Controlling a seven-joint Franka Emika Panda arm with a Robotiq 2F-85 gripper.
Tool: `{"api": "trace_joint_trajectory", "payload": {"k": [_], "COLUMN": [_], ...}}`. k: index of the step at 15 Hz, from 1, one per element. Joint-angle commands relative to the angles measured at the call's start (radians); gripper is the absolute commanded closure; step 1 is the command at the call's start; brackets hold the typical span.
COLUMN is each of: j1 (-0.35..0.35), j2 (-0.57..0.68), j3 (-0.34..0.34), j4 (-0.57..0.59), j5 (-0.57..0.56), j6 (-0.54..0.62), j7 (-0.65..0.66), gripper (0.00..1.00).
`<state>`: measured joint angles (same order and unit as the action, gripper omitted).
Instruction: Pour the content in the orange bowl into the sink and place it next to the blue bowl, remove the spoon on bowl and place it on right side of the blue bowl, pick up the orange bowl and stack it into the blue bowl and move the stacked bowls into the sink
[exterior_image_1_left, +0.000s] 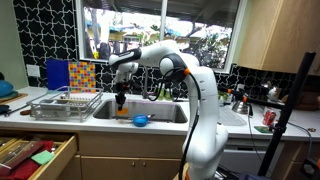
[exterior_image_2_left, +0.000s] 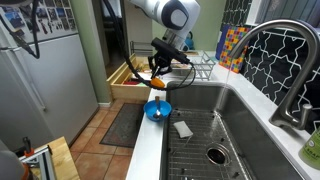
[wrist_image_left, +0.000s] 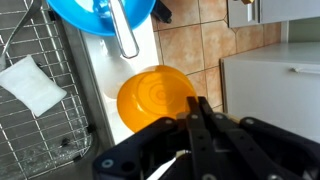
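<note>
Claw (wrist_image_left: 200, 105) together, clamped on the rim of the orange bowl (wrist_image_left: 150, 100), which hangs just beneath it and looks empty. Blue bowl (wrist_image_left: 100, 15) with spoon (wrist_image_left: 122, 35) sits just beyond the claw. Lower level onto the tabletop (wrist_image_left: 103, 80), clear of the spoon.

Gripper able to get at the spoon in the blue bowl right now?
Probably not yet: the gripper looks shut on the orange bowl at its rim. The spoon itself lies uncovered in the blue bowl, handle over the rim.

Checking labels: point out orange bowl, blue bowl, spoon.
orange bowl (wrist_image_left: 150, 100), wrist view, inner floor.
blue bowl (wrist_image_left: 85, 12), wrist view, inside wall.
spoon (wrist_image_left: 120, 24), wrist view, handle.
</note>
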<state>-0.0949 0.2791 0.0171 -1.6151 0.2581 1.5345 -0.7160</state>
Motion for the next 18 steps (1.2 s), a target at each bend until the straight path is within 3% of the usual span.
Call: {"api": "trace_joint_trajectory", "payload": {"k": [1,12,18], "j1": [-0.003,0.054,0.081], "j2": [-0.002,-0.043,-0.08], "j3": [0.001,0.053,0.068], "j4": [0.0,-0.203,-0.317], "j5": [-0.001,-0.051,-0.103], "j6": [-0.002,0.377,0.548], "j7": [-0.004,-0.13,-0.13], "gripper": [0.96,0.99,0.99]}}
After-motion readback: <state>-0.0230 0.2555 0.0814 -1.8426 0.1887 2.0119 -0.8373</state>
